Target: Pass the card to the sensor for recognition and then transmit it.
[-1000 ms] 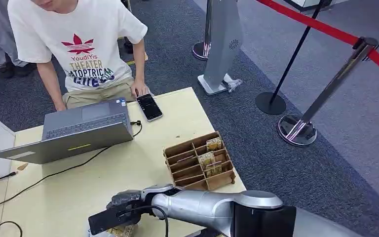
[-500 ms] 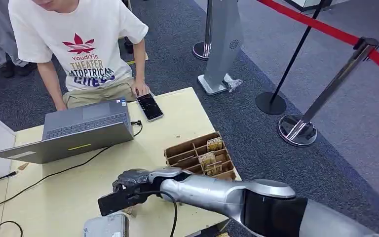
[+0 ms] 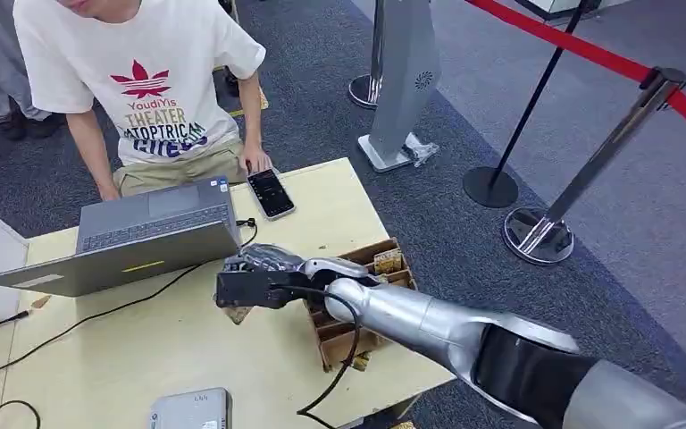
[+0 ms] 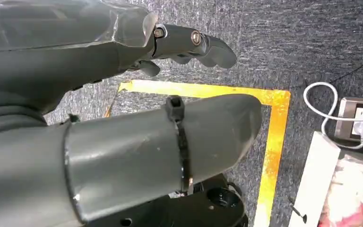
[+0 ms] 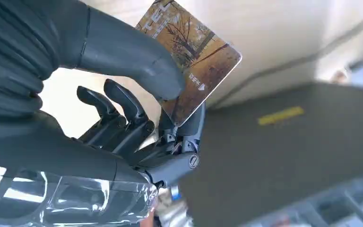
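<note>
Right then, my right hand (image 5: 137, 118) held the brown card printed with autumn trees (image 5: 189, 71), pinched between the thick grey thumb (image 5: 132, 59) pressing on its printed face and a dark finger behind its lower edge. Most of the card stood clear beyond the thumb tip, with two corners free. My other dark fingers (image 5: 123, 106) curled below the card and did not touch it.

From the head view, my right hand (image 3: 255, 273) hung above the pale yellow table (image 3: 188, 349), between the open grey laptop (image 3: 134, 237) and the brown cardboard divider box (image 3: 362, 295) holding more cards. A corner of the card (image 3: 237, 314) peeked out beneath the hand. The laptop's front edge lay just beside my hand, and a black cable (image 3: 89, 317) ran across the table below it. The small grey sensor box (image 3: 192, 409) sat at the table's near edge, well apart from the hand, with bare tabletop between them. A black phone (image 3: 271, 193) lay near the far edge, by the hand of a person in a white T-shirt (image 3: 138, 80) leaning on the table.

My left hand (image 4: 123, 94) hung over dark grey carpet (image 4: 288, 42) marked with yellow tape (image 4: 269, 142), its fingers (image 4: 194, 42) loosely bent, apart from the thumb, and holding nothing.
</note>
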`<act>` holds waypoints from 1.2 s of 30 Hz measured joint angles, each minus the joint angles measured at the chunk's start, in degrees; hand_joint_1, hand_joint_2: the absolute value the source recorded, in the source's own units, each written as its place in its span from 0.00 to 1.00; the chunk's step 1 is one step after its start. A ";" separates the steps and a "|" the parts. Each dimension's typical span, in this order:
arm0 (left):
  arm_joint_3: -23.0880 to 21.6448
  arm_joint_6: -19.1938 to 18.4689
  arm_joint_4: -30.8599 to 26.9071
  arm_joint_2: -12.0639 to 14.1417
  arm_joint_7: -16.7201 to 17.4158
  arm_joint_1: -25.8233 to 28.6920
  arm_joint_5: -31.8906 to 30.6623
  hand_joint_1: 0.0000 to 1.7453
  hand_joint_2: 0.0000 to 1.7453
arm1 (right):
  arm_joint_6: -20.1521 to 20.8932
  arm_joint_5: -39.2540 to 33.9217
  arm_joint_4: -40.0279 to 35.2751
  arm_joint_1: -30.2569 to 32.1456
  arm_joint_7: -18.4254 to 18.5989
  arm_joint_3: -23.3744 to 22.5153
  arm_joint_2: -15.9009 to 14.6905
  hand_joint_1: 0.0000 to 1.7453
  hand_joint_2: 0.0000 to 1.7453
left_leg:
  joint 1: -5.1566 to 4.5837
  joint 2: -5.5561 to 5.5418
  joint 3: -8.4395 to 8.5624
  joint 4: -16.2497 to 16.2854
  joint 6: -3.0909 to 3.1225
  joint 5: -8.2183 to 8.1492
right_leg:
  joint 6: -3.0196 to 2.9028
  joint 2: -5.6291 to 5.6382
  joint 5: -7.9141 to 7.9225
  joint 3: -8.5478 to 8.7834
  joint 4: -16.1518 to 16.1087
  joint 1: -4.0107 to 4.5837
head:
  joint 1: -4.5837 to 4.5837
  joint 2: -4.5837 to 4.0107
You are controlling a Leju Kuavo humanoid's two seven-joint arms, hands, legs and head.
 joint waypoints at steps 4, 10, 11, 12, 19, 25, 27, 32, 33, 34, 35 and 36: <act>0.00 -0.09 0.00 0.00 0.00 -0.03 -1.07 0.00 0.00 | -2.67 0.26 -5.12 3.43 -1.75 -6.19 -1.20 1.00 1.00 | -0.01 0.00 -0.02 0.00 0.00 0.00 | 0.00 0.01 0.00 0.00 0.00 -0.01 | 0.00 0.00; -0.02 -0.09 0.00 0.00 0.07 -0.40 -1.55 0.00 0.00 | -3.70 1.31 -12.78 6.38 -2.67 -13.96 -1.38 1.00 1.00 | -0.02 0.00 -0.02 0.00 0.01 -0.01 | 0.00 0.00 0.00 0.00 -0.01 -0.01 | 0.00 0.00; -0.02 -0.09 0.00 0.00 0.07 -0.40 -1.55 0.00 0.00 | -3.76 1.33 -13.42 6.53 -2.78 -14.53 -1.35 1.00 1.00 | -0.01 0.00 -0.02 0.00 0.01 -0.01 | 0.00 0.01 0.00 0.00 -0.01 -0.01 | 0.00 0.00; -0.02 -0.09 0.00 -0.02 0.07 -0.41 -1.55 0.00 0.00 | -3.85 1.42 -14.40 6.66 -2.84 -15.55 -1.31 1.00 1.00 | -0.01 0.01 -0.02 0.00 0.00 -0.01 | 0.00 0.01 0.00 0.00 -0.01 -0.01 | 0.00 0.00; -0.02 -0.02 0.00 -0.04 0.05 -0.54 -1.84 0.00 0.00 | -5.09 1.55 -16.39 5.29 -2.76 -20.51 0.63 1.00 1.00 | 0.00 0.01 -0.02 0.00 0.00 0.00 | 0.00 0.01 0.00 0.01 0.01 -0.01 | 0.00 0.00; -0.13 -0.11 0.00 -0.04 0.20 -0.61 -2.53 0.00 0.00 | -8.90 1.20 -14.42 2.83 -2.91 -23.97 2.95 1.00 1.00 | 0.00 0.00 -0.02 0.00 0.01 0.00 | 0.00 0.01 0.00 0.01 0.01 -0.01 | 0.00 0.00; -0.46 -0.26 0.00 -0.02 0.37 -0.65 -2.86 0.00 0.00 | -9.84 1.25 -13.61 2.63 -3.17 -24.61 3.61 1.00 1.00 | -0.01 0.01 -0.03 0.00 0.01 0.00 | 0.00 0.01 0.00 0.00 0.01 -0.01 | 0.00 0.00; -0.96 -0.28 0.00 -0.02 0.87 -0.84 -3.06 0.00 0.00 | -13.33 2.38 -10.78 1.68 -4.33 -26.88 5.68 1.00 1.00 | -0.01 0.00 -0.04 0.00 0.00 0.00 | 0.00 0.01 0.00 0.00 0.01 -0.01 | 0.00 0.00; -0.96 -0.28 0.00 -0.02 0.90 -0.90 -3.06 0.00 0.00 | -13.49 2.38 -10.27 1.61 -4.44 -27.01 5.92 1.00 1.00 | -0.01 0.01 -0.04 0.00 0.00 0.00 | 0.00 0.01 0.00 0.00 0.01 -0.01 | 0.00 0.00; -0.96 -0.28 0.00 -0.02 0.94 -0.98 -3.06 0.00 0.00 | -13.60 2.47 -9.72 1.54 -4.59 -27.12 6.21 1.00 1.00 | 0.00 0.01 -0.04 0.00 0.00 0.00 | 0.00 0.01 0.00 0.00 0.01 -0.01 | 0.00 0.00; -0.96 -0.26 0.00 -0.02 1.07 -1.07 -3.06 0.00 0.00 | -13.73 2.62 -9.06 1.45 -4.70 -27.25 6.49 1.00 1.00 | 0.00 0.00 -0.04 0.00 0.00 0.00 | 0.00 0.00 0.00 0.00 0.01 -0.01 | 0.00 0.00; -0.96 -0.26 0.00 -0.02 1.14 -1.16 -3.06 0.00 0.00 | -13.88 3.14 -8.26 1.37 -4.79 -27.40 6.91 1.00 1.00 | 0.00 0.00 -0.04 0.00 0.00 0.00 | 0.00 0.00 0.00 0.00 0.01 -0.01 | 0.00 0.00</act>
